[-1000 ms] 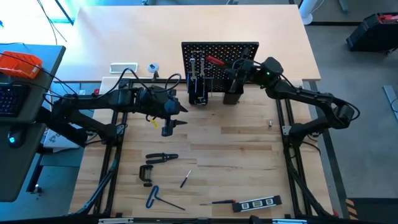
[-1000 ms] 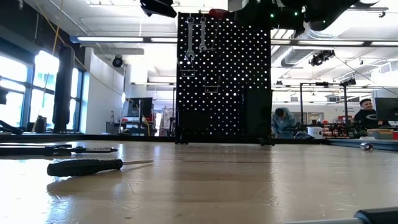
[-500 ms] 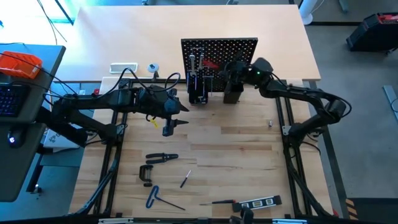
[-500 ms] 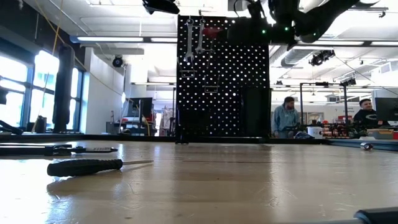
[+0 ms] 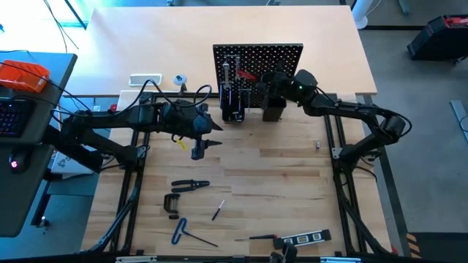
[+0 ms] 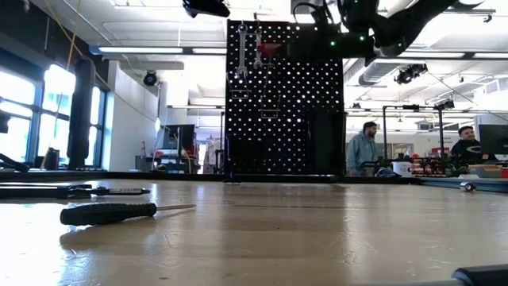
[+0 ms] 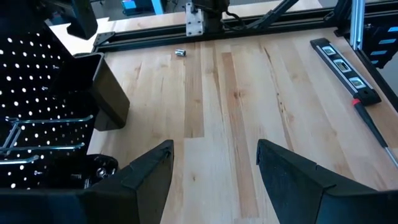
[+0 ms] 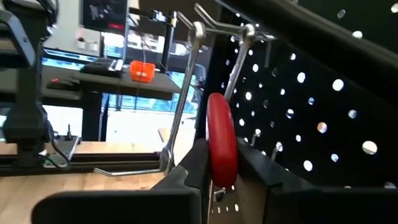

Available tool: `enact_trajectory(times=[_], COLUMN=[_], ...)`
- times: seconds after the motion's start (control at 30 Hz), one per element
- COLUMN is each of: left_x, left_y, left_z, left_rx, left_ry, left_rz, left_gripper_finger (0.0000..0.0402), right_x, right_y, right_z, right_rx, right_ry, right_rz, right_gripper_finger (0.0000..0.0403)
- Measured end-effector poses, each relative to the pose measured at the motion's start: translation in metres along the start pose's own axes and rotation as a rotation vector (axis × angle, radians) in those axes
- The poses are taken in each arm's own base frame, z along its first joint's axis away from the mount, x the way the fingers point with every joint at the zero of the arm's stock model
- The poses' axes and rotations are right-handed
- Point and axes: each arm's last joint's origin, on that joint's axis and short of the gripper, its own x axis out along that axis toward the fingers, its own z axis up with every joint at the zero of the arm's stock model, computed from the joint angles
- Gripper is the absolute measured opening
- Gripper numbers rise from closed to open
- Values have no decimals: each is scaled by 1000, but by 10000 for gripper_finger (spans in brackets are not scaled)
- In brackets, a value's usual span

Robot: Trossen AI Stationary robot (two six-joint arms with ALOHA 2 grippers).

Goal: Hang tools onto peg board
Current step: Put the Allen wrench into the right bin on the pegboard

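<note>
Pliers point(image 5: 191, 185), clamp point(image 5: 172, 204) and level point(image 5: 303, 238) are lying on the table. I'm holding the right gripper point(image 8: 214, 180), nearly closed on a red-handled tool point(image 8: 221, 149), against the peg board point(image 5: 281, 53); its long axis is running down the board, beside two hung wrenches point(image 6: 249, 49). Left gripper point(image 7: 214, 163) is hovering half open, nearer the pliers.

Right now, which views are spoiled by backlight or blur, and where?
Low view: bright windows and ceiling lights behind silhouette the upright black perforated peg board, light shining through its holes; the near black-handled screwdriver looks soft. Right wrist view: the red-handled tool in the right gripper is blurred, daylight behind. High view: evenly lit.
</note>
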Motion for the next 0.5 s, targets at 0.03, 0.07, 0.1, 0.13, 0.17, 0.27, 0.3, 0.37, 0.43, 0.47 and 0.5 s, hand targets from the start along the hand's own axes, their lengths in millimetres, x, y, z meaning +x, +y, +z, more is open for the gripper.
enact_trajectory(times=[0.03, 0.07, 0.1, 0.13, 0.17, 0.27, 0.3, 0.37, 0.43, 0.47, 0.5], left_x=[0, 0, 0, 0, 0, 0, 0, 0, 0, 0, 0], left_y=[0, 0, 0, 0, 0, 0, 0, 0, 0, 0, 0], left_z=[0, 0, 0, 0, 0, 0, 0, 0, 0, 0, 0], left_rx=[0, 0, 0, 0, 0, 0, 0, 0, 0, 0, 0], left_ry=[-1, -1, -2, -3, -3, -3, -3, -3, -3, -3, -3], left_rz=[0, 0, 0, 0, 0, 0, 0, 0, 0, 0, 0], left_gripper_finger=[222, 222, 222, 222, 222, 222, 222, 222, 222, 222, 222], right_x=[0, 1, 1, 1, 2, 3, 3, 4, 4, 5, 5], right_y=[1, 2, 3, 4, 6, 11, 13, 16, 19, 20, 21], right_z=[0, 0, 0, 0, 0, 1, 1, 1, 1, 2, 2], right_rx=[0, 1, 1, -1, -7, -26, -29, -35, -36, -36, -37], right_ry=[4, 6, 8, 10, 14, 30, 36, 43, 48, 50, 52], right_rz=[-5, -5, -12, -20, -31, -68, -77, -94, -113, -121, -133], right_gripper_finger=[44, 44, 44, 44, 44, 45, 46, 47, 47, 47, 47])
